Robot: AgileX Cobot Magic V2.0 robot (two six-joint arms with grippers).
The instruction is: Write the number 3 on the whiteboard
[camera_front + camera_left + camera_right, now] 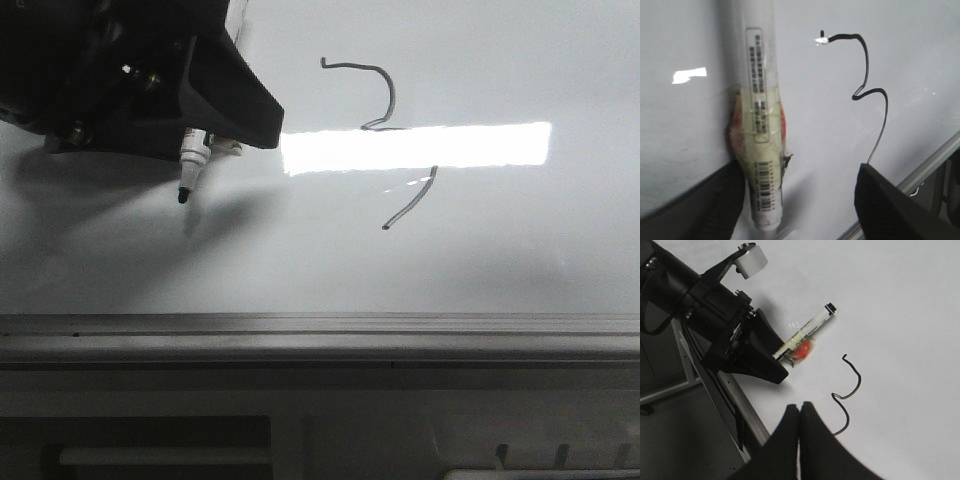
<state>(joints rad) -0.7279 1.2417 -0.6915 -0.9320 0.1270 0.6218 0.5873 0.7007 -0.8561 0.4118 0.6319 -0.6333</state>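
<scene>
Front view: whiteboard fills the frame above a grey metal rail running across the lower part. The number 3 sits at upper centre, long axis vertical, hook at top left, tail ending at lower centre; a bright reflection crosses its middle. The left gripper occupies the upper left, its fingers open around a marker that lies on the board with its dark tip pointing down.

Left wrist view: the marker runs vertically at centre left, with a red item in a clear wrapper lying against it. One finger presses against it; the other finger stands well apart at lower right. The number 3 lies right of the marker, its tail running toward the rail.

Right wrist view: the right gripper at bottom centre has its fingers pressed together, holding nothing. The number 3 lies just above it; the marker points to the upper right.
</scene>
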